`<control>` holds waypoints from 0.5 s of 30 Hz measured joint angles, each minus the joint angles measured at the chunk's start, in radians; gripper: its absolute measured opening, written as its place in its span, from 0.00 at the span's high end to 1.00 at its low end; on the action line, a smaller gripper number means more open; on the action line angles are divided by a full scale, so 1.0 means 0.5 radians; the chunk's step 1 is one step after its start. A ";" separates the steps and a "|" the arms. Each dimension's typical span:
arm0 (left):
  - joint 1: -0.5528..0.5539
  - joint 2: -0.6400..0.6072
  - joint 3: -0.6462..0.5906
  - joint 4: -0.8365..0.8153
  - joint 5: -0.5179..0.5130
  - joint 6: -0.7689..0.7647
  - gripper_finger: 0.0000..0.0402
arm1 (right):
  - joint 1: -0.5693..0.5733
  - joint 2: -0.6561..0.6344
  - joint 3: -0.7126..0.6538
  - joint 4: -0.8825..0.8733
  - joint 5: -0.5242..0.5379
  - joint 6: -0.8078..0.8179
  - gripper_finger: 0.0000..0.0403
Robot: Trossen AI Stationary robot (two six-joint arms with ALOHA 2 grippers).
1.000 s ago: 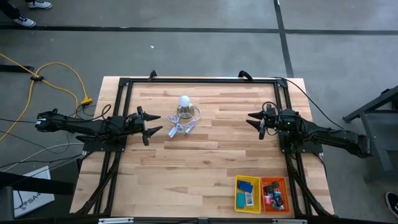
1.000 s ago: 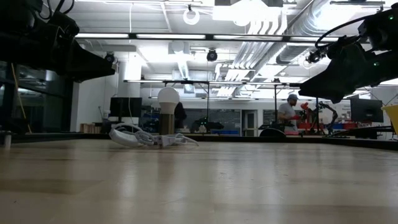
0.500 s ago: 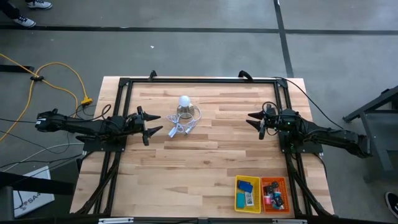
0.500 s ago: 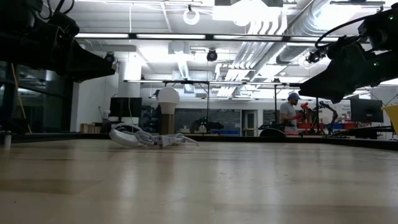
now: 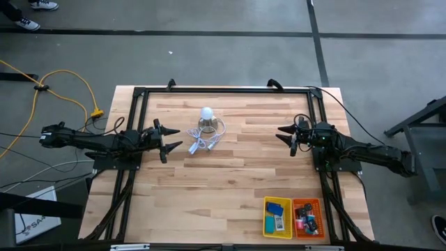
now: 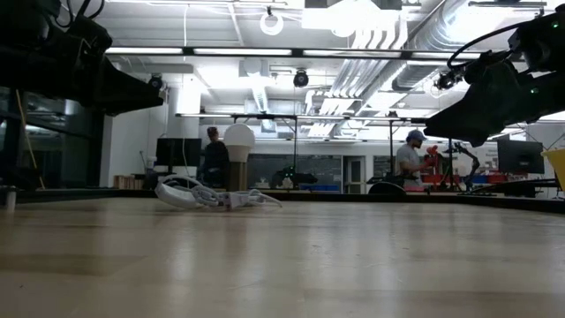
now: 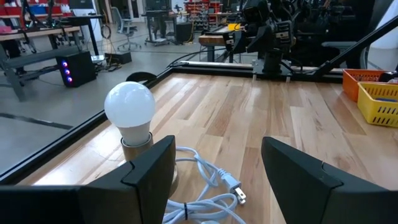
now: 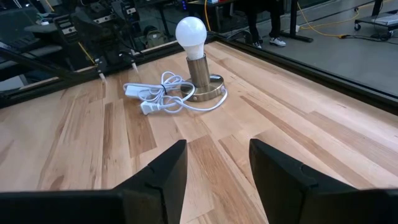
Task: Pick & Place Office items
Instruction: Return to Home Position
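The left gripper [image 5: 174,139] is held above the left side of the light wooden table [image 5: 230,178], with its fingers spread apart and nothing between them; the right gripper [image 5: 281,134] is held above the right side, likewise spread and empty; the two point toward each other and are well apart.

The office items are gathered at the near right corner of the table, in two mesh trays set side by side and touching; a blue block [image 5: 276,208] and a small blue-white piece [image 5: 277,224] lie in the yellow mesh tray [image 5: 267,216]; black, pink and white pieces (too small to be told apart one by one) lie in the orange mesh tray [image 5: 319,213], which stands to the right of the yellow one.

A white round bulb on a brass base [image 5: 206,118] stands upright toward the far left of the table, just beside the left gripper; its looped white cord [image 5: 201,145] lies on the wood on the near side of the base.

Two persons [image 6: 212,159] [image 6: 408,159] are seen in the room beyond the table.
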 joint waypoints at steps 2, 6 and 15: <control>0.000 0.000 -0.011 0.000 0.000 0.000 0.43 | 0.000 0.000 0.000 0.000 0.001 0.000 0.60; 0.000 0.000 -0.014 -0.001 0.001 0.058 0.43 | 0.000 0.000 0.000 0.000 0.000 0.000 0.60; 0.000 0.000 -0.014 -0.044 0.259 0.337 0.43 | 0.000 0.000 0.000 0.000 0.000 0.000 0.60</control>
